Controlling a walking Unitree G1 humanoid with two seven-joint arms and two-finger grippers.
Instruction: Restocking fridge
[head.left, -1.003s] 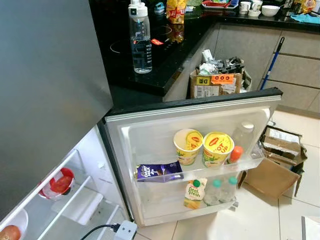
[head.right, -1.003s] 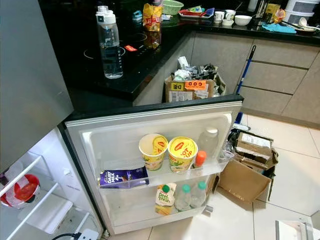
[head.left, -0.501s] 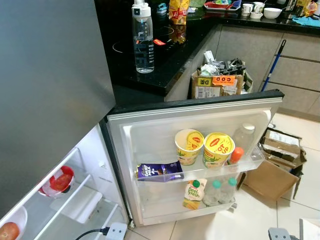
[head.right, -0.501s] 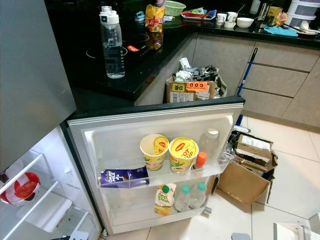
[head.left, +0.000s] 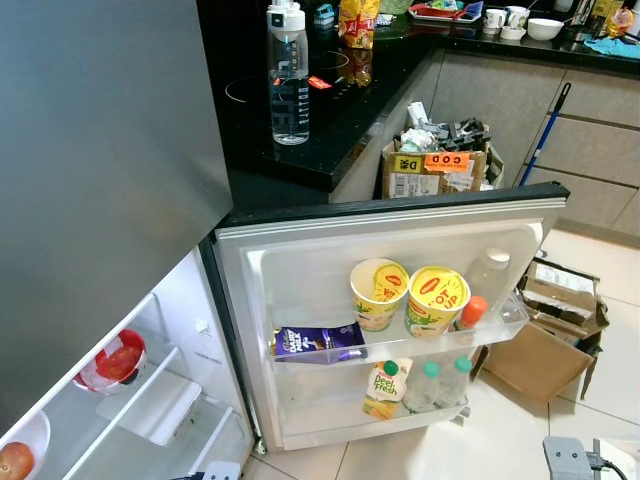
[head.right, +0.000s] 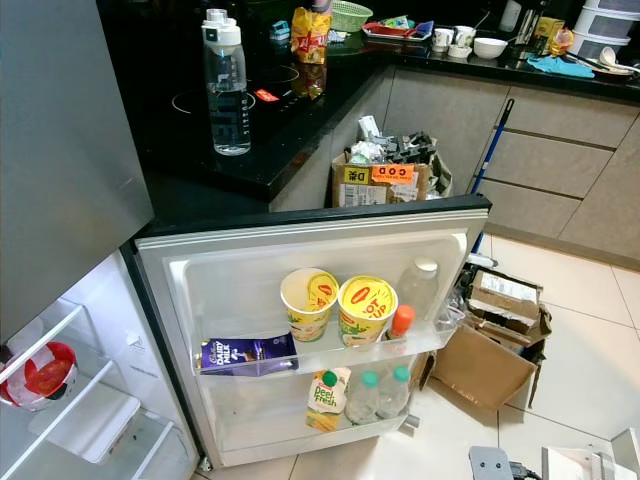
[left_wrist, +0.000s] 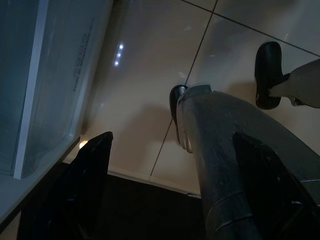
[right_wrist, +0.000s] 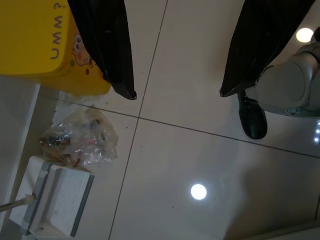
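We log: water bottle (head.left: 288, 75) upright on counter (head.left: 330, 140), beyond open fridge door (head.left: 390, 290); both end effectors (right_wrist: 175, 95) low, fingers apart, empty.

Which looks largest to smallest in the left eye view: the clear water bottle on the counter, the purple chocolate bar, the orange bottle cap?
1. Clear water bottle
2. Purple chocolate bar, noticeably smaller
3. Orange bottle cap, by far the smallest

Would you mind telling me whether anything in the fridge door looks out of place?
The juice carton on the lower door shelf leans sideways against the small bottles, and the purple chocolate bar lies flat beside the upright noodle cups.
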